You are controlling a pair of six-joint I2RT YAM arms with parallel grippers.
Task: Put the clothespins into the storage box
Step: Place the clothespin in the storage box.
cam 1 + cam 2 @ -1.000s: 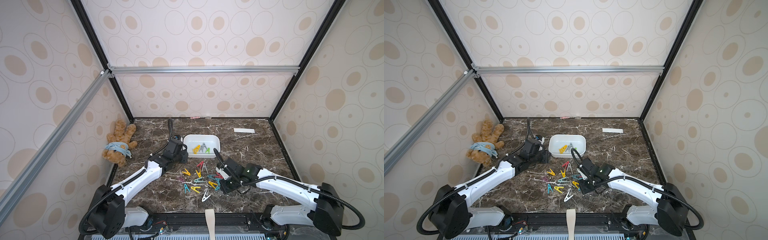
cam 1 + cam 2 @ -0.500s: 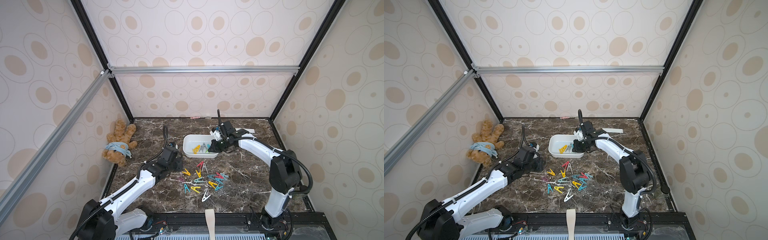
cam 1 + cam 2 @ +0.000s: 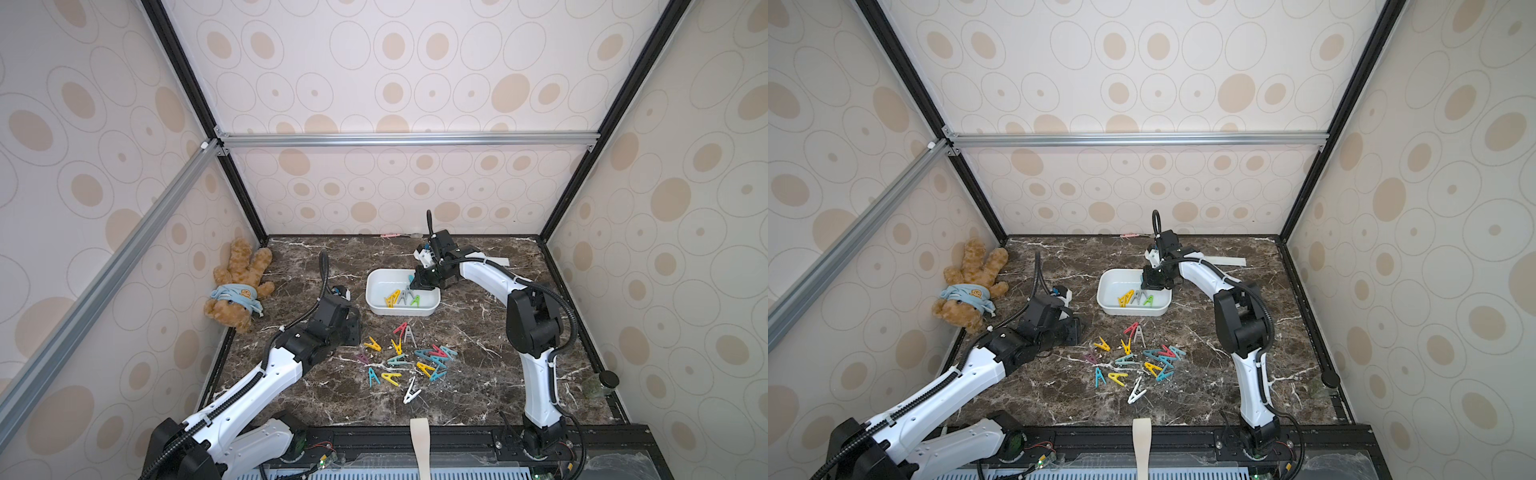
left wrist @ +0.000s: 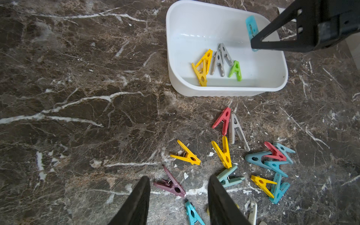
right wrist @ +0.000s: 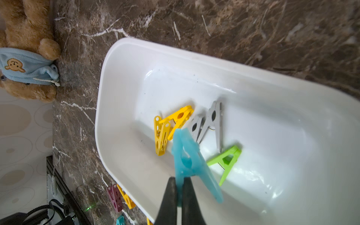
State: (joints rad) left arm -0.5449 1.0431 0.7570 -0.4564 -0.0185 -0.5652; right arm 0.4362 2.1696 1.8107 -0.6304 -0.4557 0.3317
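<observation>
**Right arm, release position.** The right gripper [image 5: 179, 178] is clamped on one leg of a blue clothespin [image 5: 187, 155]. Its jaws are pressed together on the thin plastic. The peg's long axis runs straight out from the fingertips and points down into the storage box [image 5: 101, 97]. The box floor lies directly beneath the peg, inside the rim, so judge this as the drop point: you need only part the jaws.

**Box contents.** Two yellow clothespins [image 4: 202, 68], two grey clothespins [image 4: 220, 58] and a green clothespin [image 4: 235, 70] lie on the glossy white floor, close together near one long wall. The box is a smooth, shallow tub with rounded corners.

**Left arm, next pick.** The left gripper [image 4: 179, 176] hangs with its jaws apart, holding nothing, over the near edge of the loose clothespins [image 3: 407, 361] on the dark marble table [image 4: 78, 116]. A purple clothespin [image 4: 169, 185] lies on the table well below its fingertips, long axis slanting across the gap. This arm is the nearer one to the pile. The pegs are hard, A-shaped plastic, and several overlap.
</observation>
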